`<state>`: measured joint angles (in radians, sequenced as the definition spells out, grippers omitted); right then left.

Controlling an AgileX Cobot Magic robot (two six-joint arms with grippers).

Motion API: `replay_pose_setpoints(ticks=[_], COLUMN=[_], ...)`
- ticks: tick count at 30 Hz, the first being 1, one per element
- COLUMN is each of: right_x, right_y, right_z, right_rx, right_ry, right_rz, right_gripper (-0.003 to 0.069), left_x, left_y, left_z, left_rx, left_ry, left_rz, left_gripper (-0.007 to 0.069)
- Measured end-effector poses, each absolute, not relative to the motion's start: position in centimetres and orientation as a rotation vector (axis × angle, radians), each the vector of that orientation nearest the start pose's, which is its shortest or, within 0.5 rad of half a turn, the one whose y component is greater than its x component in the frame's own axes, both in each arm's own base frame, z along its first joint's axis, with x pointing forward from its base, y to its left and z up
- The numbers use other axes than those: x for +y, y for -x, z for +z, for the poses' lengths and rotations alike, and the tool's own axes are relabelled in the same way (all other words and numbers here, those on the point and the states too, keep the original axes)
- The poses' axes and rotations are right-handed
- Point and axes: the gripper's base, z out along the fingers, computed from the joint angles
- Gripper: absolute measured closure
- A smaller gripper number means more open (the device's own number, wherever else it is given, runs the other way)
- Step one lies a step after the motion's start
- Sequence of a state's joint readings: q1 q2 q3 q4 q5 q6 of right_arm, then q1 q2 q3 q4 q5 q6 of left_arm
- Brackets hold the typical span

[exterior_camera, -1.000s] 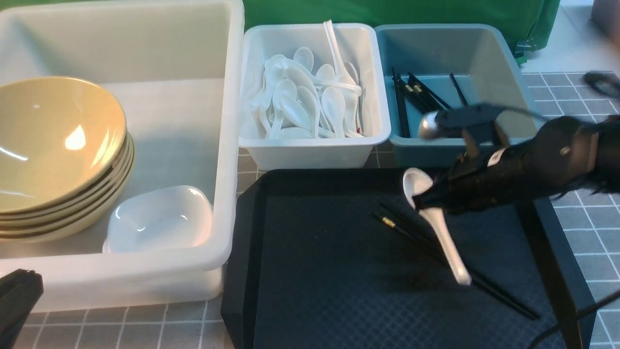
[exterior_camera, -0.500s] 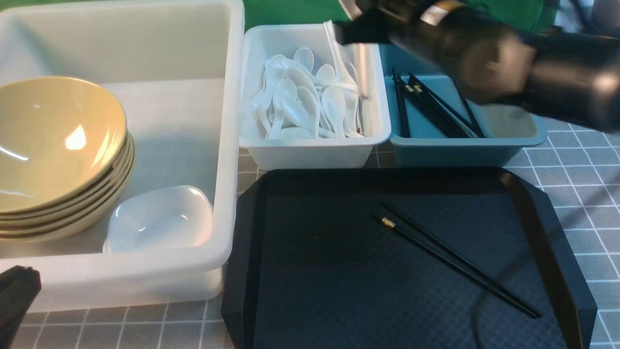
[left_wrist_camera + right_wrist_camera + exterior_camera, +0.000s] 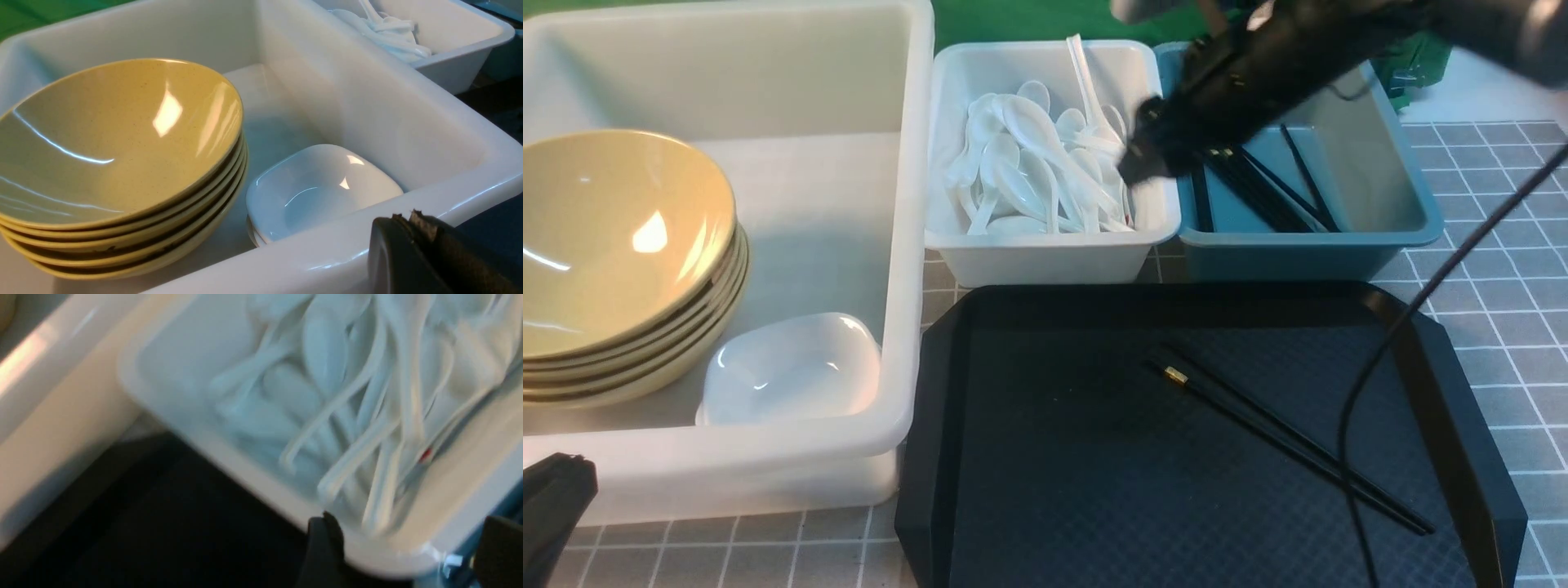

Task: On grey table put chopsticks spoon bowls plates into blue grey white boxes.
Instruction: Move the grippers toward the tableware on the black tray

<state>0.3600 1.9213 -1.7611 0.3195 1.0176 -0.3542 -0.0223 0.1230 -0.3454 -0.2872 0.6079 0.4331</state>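
My right gripper (image 3: 1147, 159) (image 3: 412, 533) hangs open and blurred over the right side of the small white box (image 3: 1054, 253), nothing between its fingers. A heap of white spoons (image 3: 1045, 171) (image 3: 327, 375) fills that box. Two black chopsticks (image 3: 1290, 437) lie on the black tray; more chopsticks (image 3: 1258, 184) sit in the blue-grey box (image 3: 1298, 253). Stacked tan bowls (image 3: 621, 245) (image 3: 114, 143) and white plates (image 3: 792, 367) (image 3: 318, 188) rest in the large white box (image 3: 915, 204). My left gripper (image 3: 551, 498) (image 3: 408, 218) stays shut and empty outside that box's near wall.
The black tray (image 3: 1094, 490) sits on the grey table (image 3: 1503, 245) in front of the two small boxes. A black cable (image 3: 1372, 367) from the right arm loops down over the tray's right side. A green cloth lies behind the boxes.
The right gripper lifted a spoon off the tray, swung up and left over the small white box and opened; the spoon is out of its jaws. The left gripper has not moved.
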Motion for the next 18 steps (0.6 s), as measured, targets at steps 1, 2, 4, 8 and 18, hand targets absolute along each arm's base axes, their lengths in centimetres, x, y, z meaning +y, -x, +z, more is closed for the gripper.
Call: replay_pose_setpoints(ticks=[1,2,4,8,18], right_x=[16.9,16.8,16.5,16.4,17.1], right_y=[-38.3,-38.0,-36.4,-34.5,-34.9], right_z=[29.3,28.9,25.3,20.6,16.3], right_rx=[2.591,2.61,2.756,2.848,2.756], right_ry=[0.826,0.834,0.92,1.056,1.124], right_rz=[0.393,0.382,0.297,0.145,0.069], right_gripper=[0.017,0.0171,0.0174,0.0174,0.0241], left_x=[-1.6,-1.6,-1.6,-1.6,-1.5], left_y=[-4.3,-4.3,-4.3,-4.3,-4.3], left_z=[26.9,26.9,26.9,26.9,26.9], left_rx=[1.817,1.817,1.815,1.816,1.809], left_ry=[-0.312,-0.311,-0.311,-0.311,-0.308], left_rz=[-0.029,-0.029,-0.028,-0.028,-0.027], left_gripper=[0.0633,0.0633,0.0633,0.0633,0.0633])
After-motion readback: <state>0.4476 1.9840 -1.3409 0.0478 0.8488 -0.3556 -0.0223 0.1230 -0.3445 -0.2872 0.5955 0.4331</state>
